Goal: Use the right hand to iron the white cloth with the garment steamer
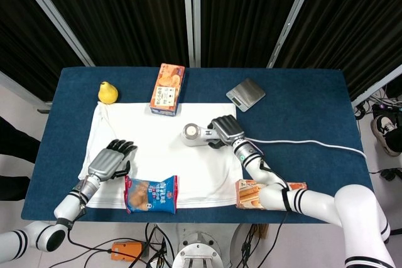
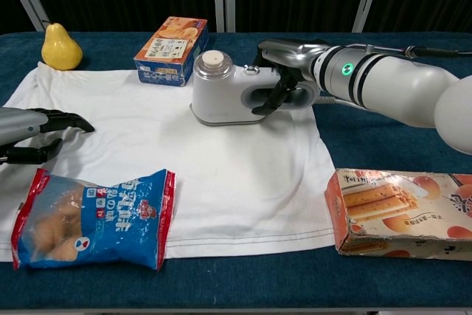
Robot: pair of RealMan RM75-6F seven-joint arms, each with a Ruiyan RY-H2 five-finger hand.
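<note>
A white cloth (image 1: 163, 155) (image 2: 221, 175) lies flat on the blue table. On its upper right part sits the white garment steamer (image 1: 196, 135) (image 2: 225, 97). My right hand (image 1: 226, 131) (image 2: 284, 71) grips the steamer's handle, fingers wrapped through the loop. The steamer's cord (image 1: 301, 144) trails off to the right. At the cloth's left edge my left hand (image 1: 112, 159) (image 2: 33, 134) rests on the fabric, fingers spread and holding nothing.
A yellow pear (image 1: 107, 92) and an orange biscuit box (image 1: 168, 88) stand at the cloth's far edge. A blue snack bag (image 1: 151, 194) lies on the near edge, a biscuit box (image 1: 264, 194) beside the near right corner. A small grey scale (image 1: 245, 93) sits behind.
</note>
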